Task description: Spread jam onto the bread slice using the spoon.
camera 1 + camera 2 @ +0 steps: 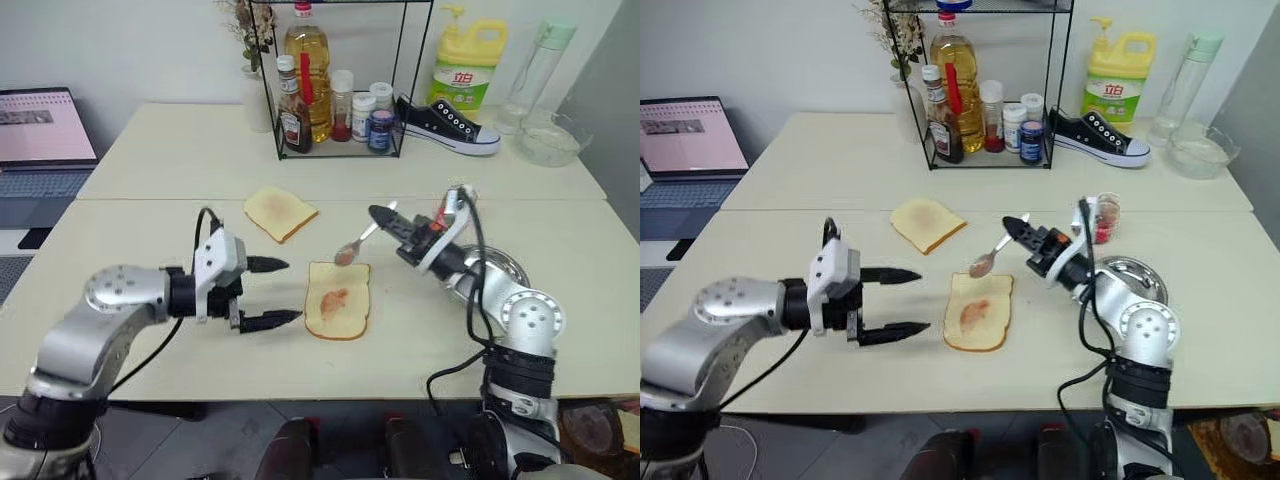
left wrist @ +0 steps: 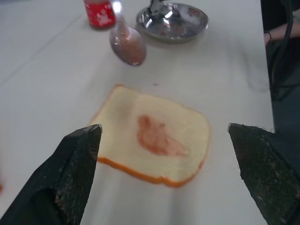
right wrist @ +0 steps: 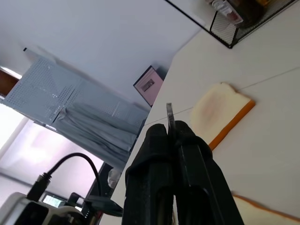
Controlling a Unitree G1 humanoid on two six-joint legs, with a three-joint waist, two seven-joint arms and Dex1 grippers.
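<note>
Left eye view: right gripper [image 1: 381,215] clamps the spoon [image 1: 359,241] just beyond the bread [image 1: 338,299]'s far edge; left gripper [image 1: 283,291] gapes.

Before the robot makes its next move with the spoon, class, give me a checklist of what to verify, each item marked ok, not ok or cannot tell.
1. Right gripper shut on the spoon handle: ok.
2. Spoon bowl carries jam: ok, a reddish coat shows.
3. Spoon bowl touching the bread slice: not ok, it hangs above the slice's far edge.
4. Jam covers the slice: not ok, only a small red smear near the middle.
5. Left gripper clear of the slice: ok, open beside it, not touching.
6. Second, browner slice out of the way: ok, it lies apart, farther back.
</note>
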